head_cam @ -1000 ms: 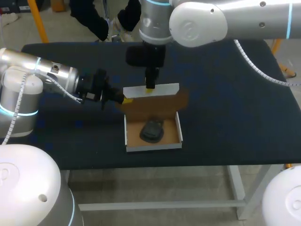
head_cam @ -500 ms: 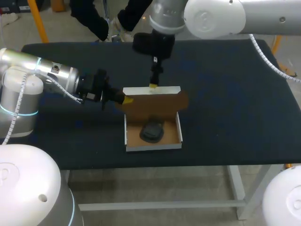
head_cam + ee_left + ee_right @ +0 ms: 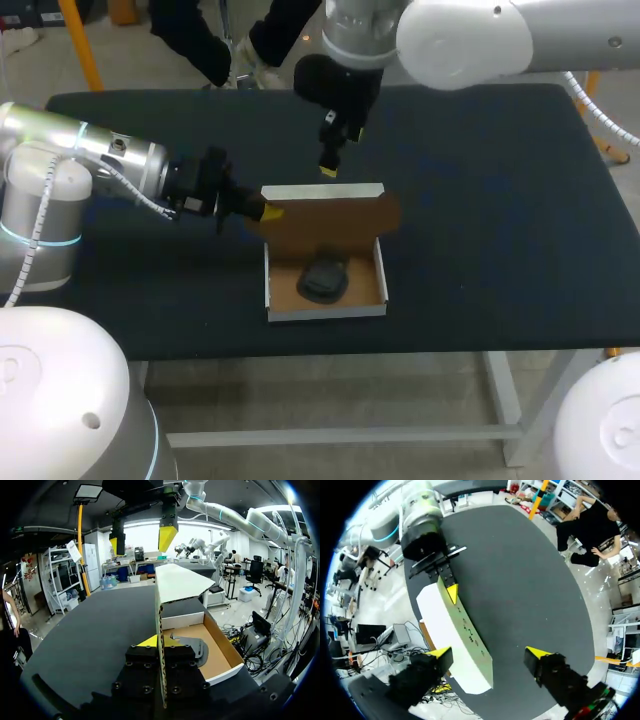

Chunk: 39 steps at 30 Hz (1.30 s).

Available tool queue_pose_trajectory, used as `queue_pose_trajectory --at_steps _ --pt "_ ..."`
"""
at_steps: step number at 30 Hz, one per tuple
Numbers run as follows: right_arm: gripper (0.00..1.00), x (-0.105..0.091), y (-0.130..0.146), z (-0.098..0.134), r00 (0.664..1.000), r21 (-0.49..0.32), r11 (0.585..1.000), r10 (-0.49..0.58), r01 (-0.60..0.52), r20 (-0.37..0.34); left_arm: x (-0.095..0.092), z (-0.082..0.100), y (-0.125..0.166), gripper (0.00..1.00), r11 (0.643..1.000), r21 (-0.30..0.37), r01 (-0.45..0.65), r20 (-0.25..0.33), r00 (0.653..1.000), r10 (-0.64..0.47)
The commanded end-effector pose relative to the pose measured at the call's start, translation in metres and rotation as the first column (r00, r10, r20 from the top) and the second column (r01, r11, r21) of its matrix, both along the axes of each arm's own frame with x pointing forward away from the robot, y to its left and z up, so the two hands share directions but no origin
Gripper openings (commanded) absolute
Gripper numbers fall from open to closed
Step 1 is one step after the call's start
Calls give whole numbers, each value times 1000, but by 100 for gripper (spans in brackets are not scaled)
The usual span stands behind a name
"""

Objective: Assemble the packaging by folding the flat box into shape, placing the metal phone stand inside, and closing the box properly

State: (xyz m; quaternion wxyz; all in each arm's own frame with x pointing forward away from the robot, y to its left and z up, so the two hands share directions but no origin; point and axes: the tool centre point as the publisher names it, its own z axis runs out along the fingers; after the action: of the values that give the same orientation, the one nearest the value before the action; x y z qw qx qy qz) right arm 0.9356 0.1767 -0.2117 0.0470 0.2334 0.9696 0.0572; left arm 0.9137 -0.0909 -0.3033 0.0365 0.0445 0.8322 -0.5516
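Note:
The white cardboard box (image 3: 326, 303) lies open on the table with the dark metal phone stand (image 3: 323, 278) inside. Its brown-lined lid (image 3: 330, 218) stands upright at the back. My left gripper (image 3: 268, 212) is shut on the lid's left edge; in the left wrist view the lid (image 3: 175, 582) runs edge-on between its fingers (image 3: 149, 641), with the stand (image 3: 196, 649) beside it. My right gripper (image 3: 327, 168) hangs open a little above the lid's top edge, clear of it. In the right wrist view the lid's white top edge (image 3: 465, 630) lies below and between its spread fingertips (image 3: 440, 653).
The black table (image 3: 500, 230) stretches bare to the right of the box and in front of it. My left arm (image 3: 110, 165) comes in low across the table's left side. My right arm (image 3: 450, 40) passes overhead at the back.
My right gripper has let go of the lid's top edge, opened wide and risen up and back. The lid stays upright in my left gripper, which has not moved.

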Motion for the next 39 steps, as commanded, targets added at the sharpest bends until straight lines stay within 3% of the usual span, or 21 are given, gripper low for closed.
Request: queue_pose_trajectory --at_steps 1,13,26,39 --pt "100 -8 1 1 1000 -4 1000 -2 3 18 0 0 1 0 1000 0 3 -1 1000 -3" --pt "100 -8 1 1 1000 -4 1000 -2 3 18 0 0 1 0 1000 0 3 -1 1000 -3" --pt "100 3 -18 -3 969 2 971 -237 238 -73 0 -1 0 0 1000 11 -18 68 998 18" --pt "100 3 -26 -6 916 29 926 -368 377 -160 -7 -4 6 0 997 10 -70 184 981 67"
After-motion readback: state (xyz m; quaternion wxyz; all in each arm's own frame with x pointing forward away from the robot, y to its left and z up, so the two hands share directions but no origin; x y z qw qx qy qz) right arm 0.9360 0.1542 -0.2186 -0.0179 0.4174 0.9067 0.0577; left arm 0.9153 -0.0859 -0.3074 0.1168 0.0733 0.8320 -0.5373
